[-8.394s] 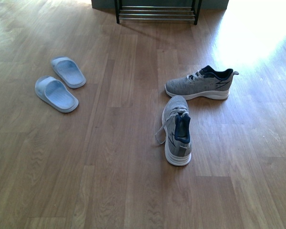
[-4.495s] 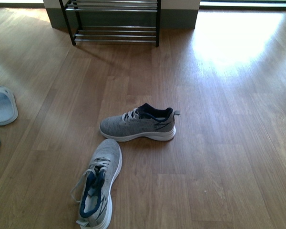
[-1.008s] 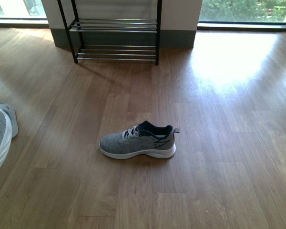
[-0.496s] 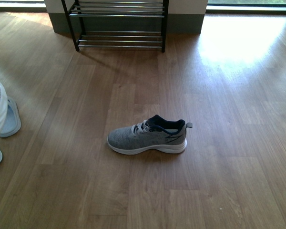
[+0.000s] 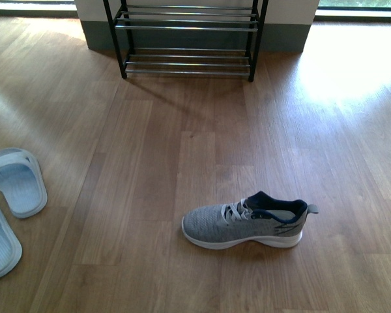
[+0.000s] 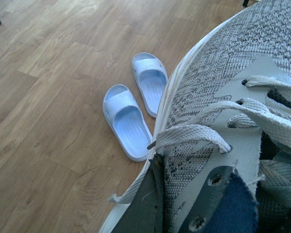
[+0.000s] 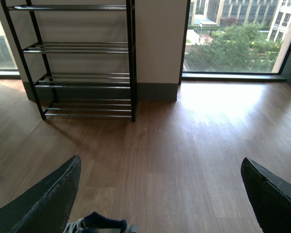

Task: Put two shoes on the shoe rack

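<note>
One grey knit sneaker (image 5: pixel 247 225) with a white sole and navy collar lies on its sole on the wood floor, toe to the left. Its collar also shows at the edge of the right wrist view (image 7: pixel 99 224). The other grey sneaker (image 6: pixel 223 97) is lifted off the floor, and my left gripper (image 6: pixel 179 204) is shut on its tongue and collar. The black shoe rack (image 5: pixel 186 39) with silver bars stands against the far wall and also shows in the right wrist view (image 7: pixel 82 63). My right gripper (image 7: pixel 160 204) is open and empty above the floor, facing the rack.
Two pale blue slippers (image 5: pixel 19 181) lie on the floor at the left, and also show below the held sneaker in the left wrist view (image 6: pixel 128 121). Bare wood floor stretches between the lying sneaker and the rack. A window and sunlit floor are at the right.
The front view has shifted: the lying sneaker now sits lower and further right, and the rack has moved right. The held sneaker has almost left the left edge, and both slippers show.
</note>
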You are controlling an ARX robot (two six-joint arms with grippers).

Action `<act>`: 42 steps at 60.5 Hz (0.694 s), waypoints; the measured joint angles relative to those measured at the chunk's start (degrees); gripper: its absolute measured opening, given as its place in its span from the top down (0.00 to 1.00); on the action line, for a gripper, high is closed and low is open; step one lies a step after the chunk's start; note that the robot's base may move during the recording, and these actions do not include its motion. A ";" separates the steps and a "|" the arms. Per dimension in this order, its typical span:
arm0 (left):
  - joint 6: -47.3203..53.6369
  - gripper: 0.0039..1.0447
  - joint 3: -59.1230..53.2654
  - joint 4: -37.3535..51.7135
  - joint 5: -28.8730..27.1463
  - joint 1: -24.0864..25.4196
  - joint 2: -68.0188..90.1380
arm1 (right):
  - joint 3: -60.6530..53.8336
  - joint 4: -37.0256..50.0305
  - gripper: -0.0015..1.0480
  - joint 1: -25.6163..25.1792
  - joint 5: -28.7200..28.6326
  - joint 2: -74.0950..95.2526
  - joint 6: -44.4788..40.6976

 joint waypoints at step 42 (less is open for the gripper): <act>0.00 0.99 0.02 0.00 0.13 0.00 0.00 | 4.11 5.05 0.09 -8.46 -26.82 21.70 -5.22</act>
